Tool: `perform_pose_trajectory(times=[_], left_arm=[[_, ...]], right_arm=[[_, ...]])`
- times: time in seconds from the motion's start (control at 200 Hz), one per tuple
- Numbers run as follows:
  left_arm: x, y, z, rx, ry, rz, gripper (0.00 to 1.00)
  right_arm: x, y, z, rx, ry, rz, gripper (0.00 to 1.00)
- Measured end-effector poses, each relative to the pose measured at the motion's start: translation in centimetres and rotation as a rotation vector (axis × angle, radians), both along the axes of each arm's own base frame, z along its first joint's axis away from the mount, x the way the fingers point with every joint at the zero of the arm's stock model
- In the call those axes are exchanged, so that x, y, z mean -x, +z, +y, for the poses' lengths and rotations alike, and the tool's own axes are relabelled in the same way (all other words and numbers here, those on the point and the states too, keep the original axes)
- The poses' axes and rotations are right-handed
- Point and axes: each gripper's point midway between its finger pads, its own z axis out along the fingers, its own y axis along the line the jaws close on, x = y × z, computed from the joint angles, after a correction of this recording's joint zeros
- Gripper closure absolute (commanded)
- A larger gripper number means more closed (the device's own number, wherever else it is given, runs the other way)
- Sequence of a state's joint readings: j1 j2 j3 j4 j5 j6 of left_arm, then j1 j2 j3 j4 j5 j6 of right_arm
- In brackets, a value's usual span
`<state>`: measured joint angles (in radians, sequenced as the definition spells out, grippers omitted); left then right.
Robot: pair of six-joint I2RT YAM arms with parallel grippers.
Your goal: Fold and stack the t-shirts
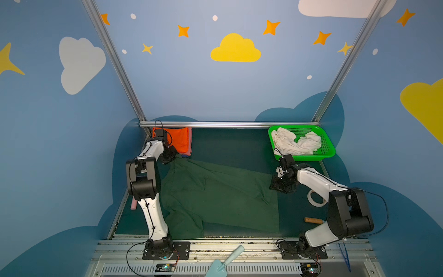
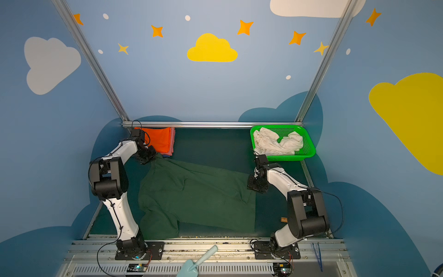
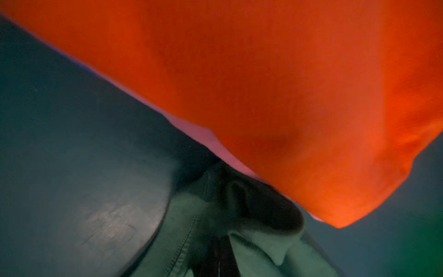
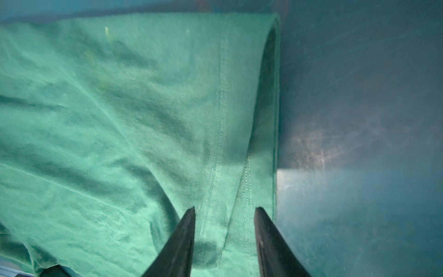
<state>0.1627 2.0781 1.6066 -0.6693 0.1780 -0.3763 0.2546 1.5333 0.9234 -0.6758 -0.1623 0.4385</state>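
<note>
Pink cylinder: lies at the left edge of the table, partly hidden behind the left arm and clear of all cloth.
Left claw: closed on a far corner of the dark green t-shirt, pinching it up just beside the folded stack.
Folded stack: sits in the table's far left corner. The orange t-shirt is on top, the pink t-shirt edges out beneath it, and a sliver of the blue t-shirt shows at the bottom. The left arm's wrist covers the stack's left part.
Left wrist view: orange cloth fills most of it, with a pink strip under its edge and bunched green cloth at the claw.
Dark green t-shirt: spread wrinkled across the middle of the table, from the left arm to the right claw.
Trowel: pale blue, on the front rail between the two arm bases.
Right claw: jaws parted at the shirt's right edge, with a finger on either side of the hem.
Right wrist view: shows the hem's double row of stitching and scuffed table beyond, too fine for the top views.
Basket: green mesh, in the far right corner, holding the crumpled white t-shirt.
Tape roll: pale, partly under the right forearm in a top view.
Wooden stick: lies near the right arm. In a top view only the stick's end clears the arm.
Tweezers: blue, on the rail at far right.
</note>
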Motion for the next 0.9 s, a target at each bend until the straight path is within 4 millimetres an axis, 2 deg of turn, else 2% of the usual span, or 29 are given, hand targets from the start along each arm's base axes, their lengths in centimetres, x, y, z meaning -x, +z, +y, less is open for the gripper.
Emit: perform_pose_trajectory(times=[0.33,0.606,0.896], left_arm=[[0.2,-0.1,0.1,-0.005,-0.001,0.008,0.95],[0.2,-0.1,0.1,-0.004,-0.001,0.01,0.95],[0.3,-0.1,0.1,-0.005,-0.001,0.013,0.95]], right_arm=[[-0.8,-1.5,-0.8,0.015,-0.028,0.023,0.59],[-4.0,-1.7,-0.9,0.001,-0.032,-0.018,0.63],[-6.0,-2.1,-1.1,-0.017,-0.03,-0.042,0.66]])
